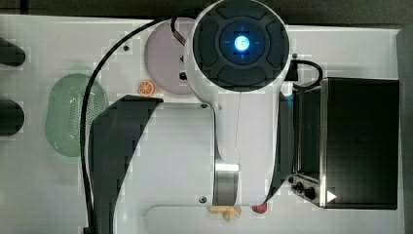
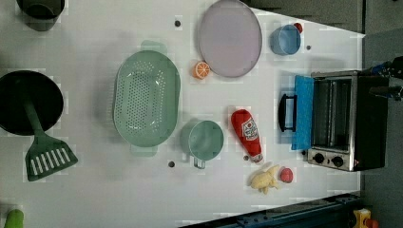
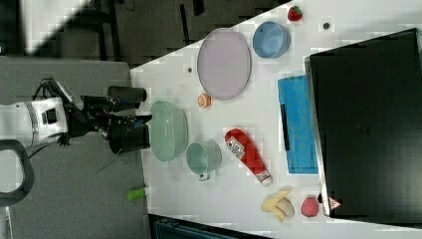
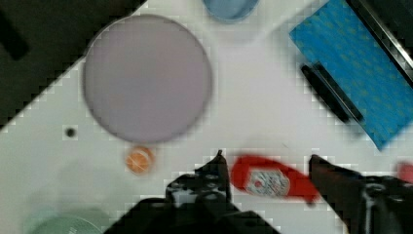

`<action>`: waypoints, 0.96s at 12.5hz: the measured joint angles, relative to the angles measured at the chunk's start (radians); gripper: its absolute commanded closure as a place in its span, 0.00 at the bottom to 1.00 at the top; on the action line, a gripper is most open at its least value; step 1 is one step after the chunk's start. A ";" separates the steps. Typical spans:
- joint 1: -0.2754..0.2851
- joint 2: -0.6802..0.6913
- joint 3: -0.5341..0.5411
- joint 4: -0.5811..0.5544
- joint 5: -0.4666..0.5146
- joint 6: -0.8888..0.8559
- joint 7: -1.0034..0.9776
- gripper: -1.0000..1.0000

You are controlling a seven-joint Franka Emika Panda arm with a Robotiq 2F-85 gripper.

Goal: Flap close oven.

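The oven point(image 2: 347, 121) is a black box with a silver front, standing at the left view's right. Its blue-tinted glass door point(image 2: 302, 112) hangs open and lies flat on the table, with the black bar handle point(image 2: 285, 112) pointing toward the table's middle. The right view shows the oven point(image 3: 368, 124) with the same flat door point(image 3: 298, 124). My gripper point(image 4: 268, 165) is open and holds nothing. It hovers high over the table, well short of the door point(image 4: 360, 73) and handle point(image 4: 331, 92). In the top view my arm point(image 1: 241, 44) covers the table's middle beside the oven point(image 1: 360, 141).
A red ketchup bottle point(image 2: 247, 134) lies in front of the door. Nearby are a green cup point(image 2: 205, 140), a green colander point(image 2: 147, 98), a pink plate point(image 2: 229, 38), a blue bowl point(image 2: 285, 39), an orange slice point(image 2: 202, 70), a banana point(image 2: 264, 179) and a strawberry point(image 2: 285, 175).
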 measured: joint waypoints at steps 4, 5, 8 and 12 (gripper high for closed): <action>-0.011 -0.306 -0.062 -0.262 -0.008 -0.171 0.049 0.00; -0.015 -0.333 -0.072 -0.250 -0.007 -0.133 0.054 0.00; -0.018 -0.290 -0.078 -0.162 -0.007 0.008 0.064 0.00; -0.029 -0.062 -0.036 -0.147 -0.024 0.110 0.060 0.00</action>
